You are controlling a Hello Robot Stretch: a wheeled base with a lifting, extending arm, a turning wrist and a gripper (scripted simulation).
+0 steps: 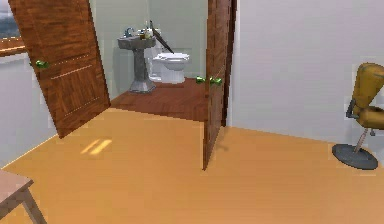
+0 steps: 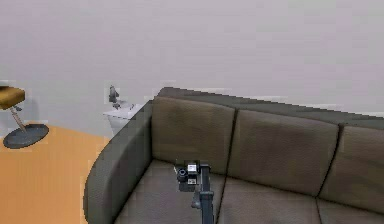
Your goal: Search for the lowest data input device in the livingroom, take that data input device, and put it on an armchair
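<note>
- Here, bare orange floor (image 2: 45,175) lies open left of the grey sofa (image 2: 250,140)
- A white side table (image 2: 122,116) stands just beside the sofa's arm, with a yellow swivel chair (image 2: 12,100) farther left
- The gripper (image 2: 184,173) shows against the sofa's seat; cannot tell its grip or whether it holds anything

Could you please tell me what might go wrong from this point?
The arm reaches over the grey sofa, so turning could drag the gripper against its cushions. Releasing anything here would likely miss the goal: this looks like a sofa, not an armchair. Ahead, the open door leads toward a toilet, away from the search.
</note>
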